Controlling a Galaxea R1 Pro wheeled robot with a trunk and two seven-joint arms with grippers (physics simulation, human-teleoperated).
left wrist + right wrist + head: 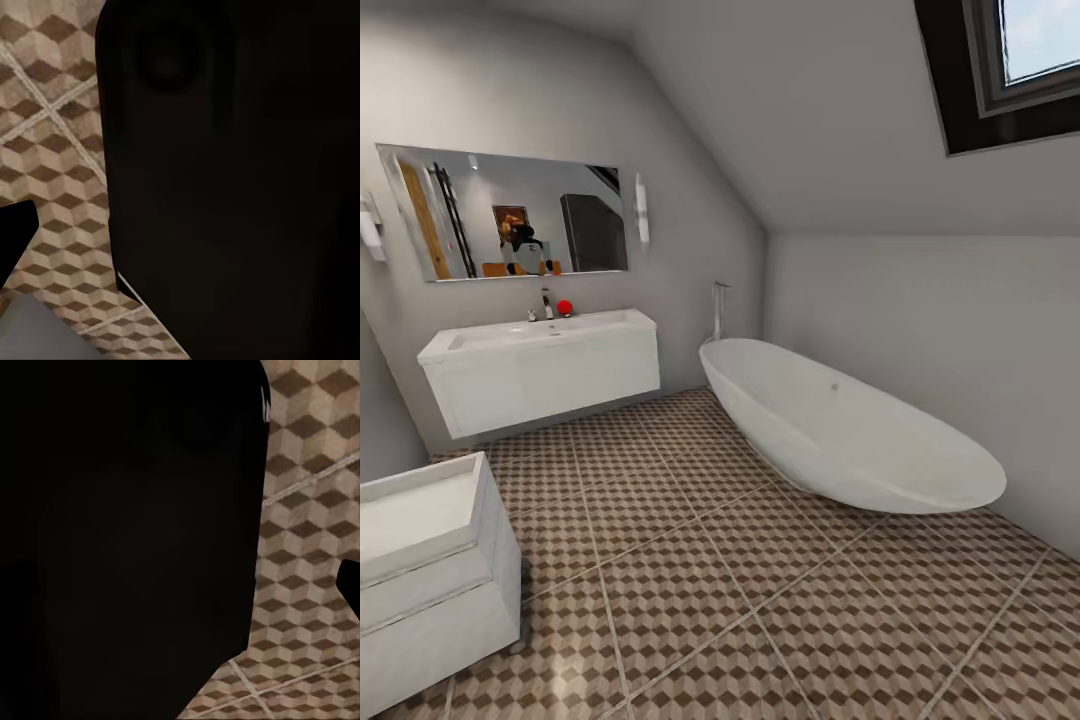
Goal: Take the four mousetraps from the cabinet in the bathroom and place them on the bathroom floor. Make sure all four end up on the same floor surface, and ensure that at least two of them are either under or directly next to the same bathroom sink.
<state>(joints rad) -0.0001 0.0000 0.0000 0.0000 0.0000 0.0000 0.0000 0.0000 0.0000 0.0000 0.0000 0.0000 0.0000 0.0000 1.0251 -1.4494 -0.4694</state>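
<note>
- The head view looks over a bathroom: a brown, beige and white cube-patterned tiled bathroom floor [760, 600] with pale grout lines spreads across the lower part.
- A white oval freestanding bathtub [840, 430] stands at the right, near the sloped wall.
- A white wall-hung vanity with a sink [540, 365] sits at the far left under a rectangular mirror [505, 212]; a small red object [564, 307] rests on its top.
- A white drawer cabinet [430, 565] is at the near left.
- In both wrist views a large dark shape covers most of the picture, with the tiled floor beyond it. Whether either claw is wide or narrow cannot be told, nor how the arms are posed.
</note>
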